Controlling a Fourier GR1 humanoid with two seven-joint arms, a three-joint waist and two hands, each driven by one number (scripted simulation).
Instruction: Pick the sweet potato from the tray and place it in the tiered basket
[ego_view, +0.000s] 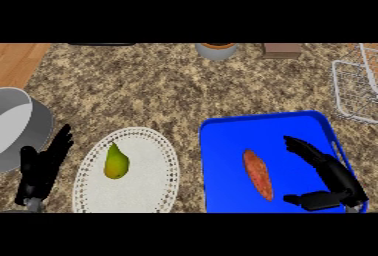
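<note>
- Fingers (299, 146) on our right hand (332, 177) spread apart, thumb low, holding nothing, just beside the sweet potato (258, 174).
- Left hand (43, 167) rests open at lower left.
- Sweet potato lies lengthwise on the blue tray (221, 150); probably stiff, moderately heavy; we'd grasp across its middle.
- Tray rim needs clearing.
- Tiered basket (356, 90) far right, partly cut off; counter between looks open.

The sweet potato (258, 174) lies on the blue tray (221, 150). The right hand (330, 176) hovers just beside it, fingers spread. A pear (115, 161) sits on a white plate (151, 175).
</note>
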